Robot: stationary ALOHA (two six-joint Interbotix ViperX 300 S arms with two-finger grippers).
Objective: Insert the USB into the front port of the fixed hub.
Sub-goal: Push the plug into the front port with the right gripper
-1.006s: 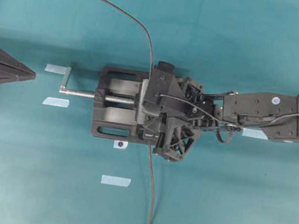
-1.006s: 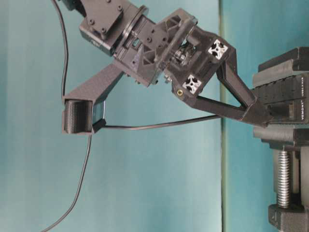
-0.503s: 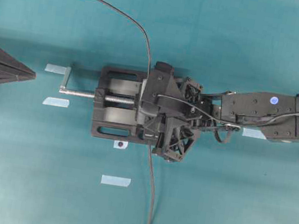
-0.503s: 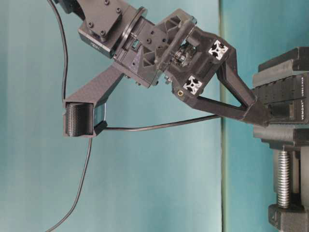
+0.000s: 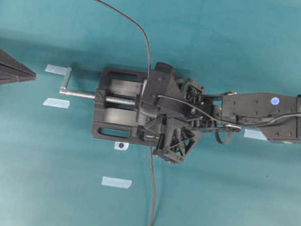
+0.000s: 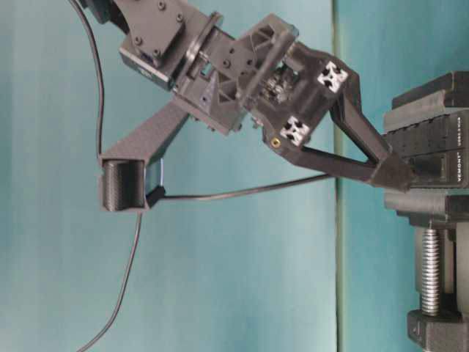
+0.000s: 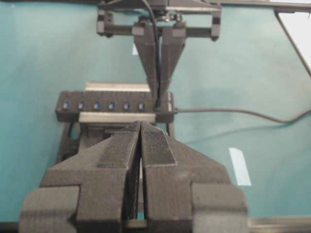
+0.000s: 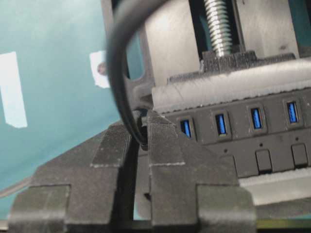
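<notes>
The USB (image 8: 141,138), a small black plug, is almost wholly hidden between the ribbed fingertips of the right gripper (image 8: 142,141); only its thin, glossy black cable (image 8: 116,73) shows, arching up out of the narrow gap. The jaws are nearly closed, pinching the plug or the cable just behind it. Their tips rest against the end of the fixed hub (image 8: 252,141), just beside its first slot; whether the plug has entered a port cannot be told. The hub is a long, matte black bar with a row of small blue slots (image 7: 111,105) running away from the gripper. It is clamped in a wider black vise (image 5: 117,112) with a threaded silver screw (image 5: 84,95) and crank, extending beyond the fingertips. The left gripper (image 7: 141,127), well apart from the hub, has ribbed black fingers pressed together on nothing. Pale tape strips (image 5: 116,182) lie on the smooth teal table (image 5: 250,60).
</notes>
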